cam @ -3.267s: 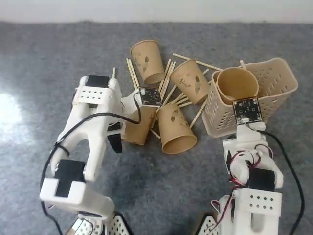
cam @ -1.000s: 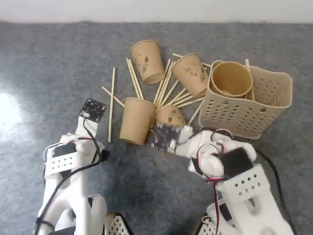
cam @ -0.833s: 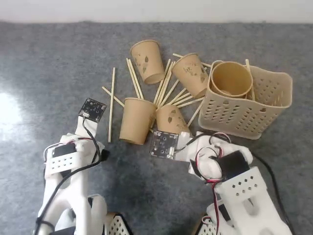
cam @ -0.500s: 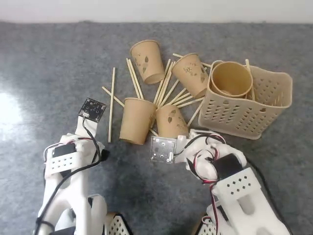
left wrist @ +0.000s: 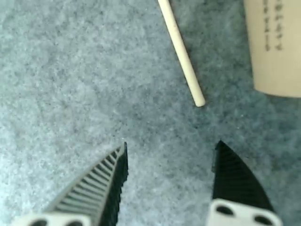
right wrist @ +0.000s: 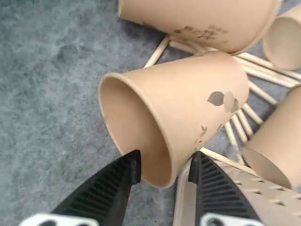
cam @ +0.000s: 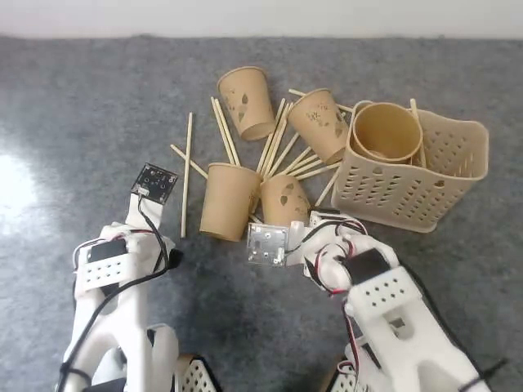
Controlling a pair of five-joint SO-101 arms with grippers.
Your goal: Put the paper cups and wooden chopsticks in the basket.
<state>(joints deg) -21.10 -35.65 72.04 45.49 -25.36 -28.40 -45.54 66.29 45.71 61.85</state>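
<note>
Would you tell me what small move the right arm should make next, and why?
Probably close the right gripper on the cup. Its open fingers straddle the lying cup's lower rim, one tip at the mouth and the other beside the outer wall, so a squeeze should pinch the wall, ready for lifting toward the basket.

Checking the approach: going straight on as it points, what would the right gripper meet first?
Most likely the tipped paper cup; its mouth rim sits just ahead of the open right gripper.
</note>
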